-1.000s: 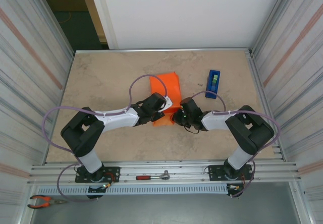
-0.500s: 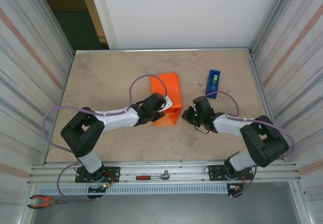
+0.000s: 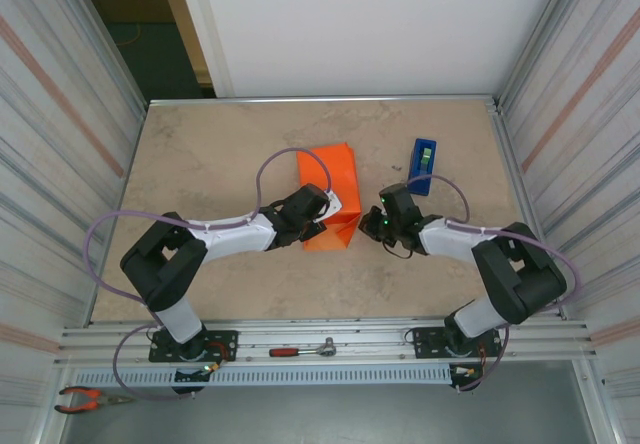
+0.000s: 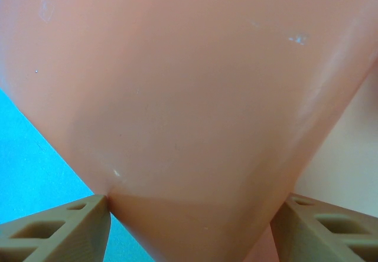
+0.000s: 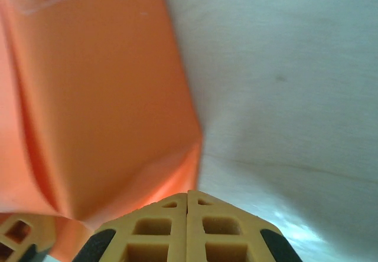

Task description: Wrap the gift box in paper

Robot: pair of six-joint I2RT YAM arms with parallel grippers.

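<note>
Clamps the left gripper [image 3: 322, 214] across the near end of the gift box [image 3: 338, 232], with fingers [image 4: 59, 232] pressed to both sides. Holds the right gripper [image 3: 372, 226] closed, fingertips together, just right of that box. Lies mid-bench [image 3: 220, 154], cased in orange paper [image 3: 328, 172] creased into folds toward the near side. Farther right and back: a blue tape dispenser [image 3: 423, 165], well apart.

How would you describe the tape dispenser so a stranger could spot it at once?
Look at the beige table. Toward its right edge, right of the orange paper and past the right gripper, sits the tape dispenser. It is small and blue, the one blue thing there.
</note>
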